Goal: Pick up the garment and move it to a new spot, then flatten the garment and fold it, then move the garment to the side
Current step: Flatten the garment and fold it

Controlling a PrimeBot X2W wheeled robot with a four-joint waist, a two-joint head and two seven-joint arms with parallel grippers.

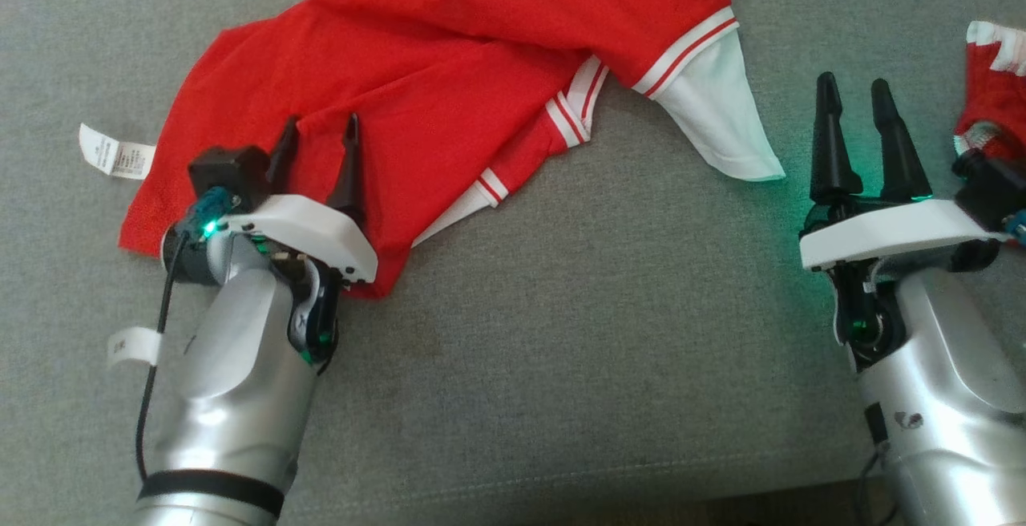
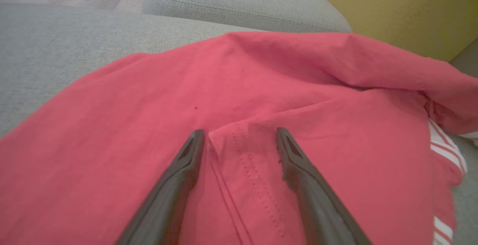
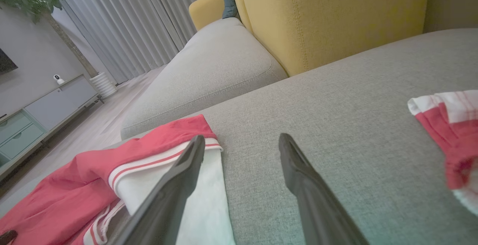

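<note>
Bright red garment (image 1: 433, 69), mesh athletic shorts with white side panels edged in thin red stripes, lies crumpled and spread in an arc on the grey woven sofa seat (image 1: 561, 309). Its small white printed tag (image 1: 116, 153) sticks out flat from the garment's left edge, and a pointed white side panel (image 1: 721, 101) trails off its right end. The left gripper (image 1: 321, 121) sits over the garment's near left part with its two dark fingers spread wide. In the left wrist view the left gripper (image 2: 239, 132) has both fingertips down at the red cloth with a stitched seam ridge running between them, yet the cloth is not pinched. The right gripper (image 1: 853, 81) stands just right of the garment's white panel tip, apart from it, over bare seat, fingers wide apart and holding nothing. A second red-and-white cloth piece (image 1: 994, 85) lies further right of the garment, beyond the right gripper.
</note>
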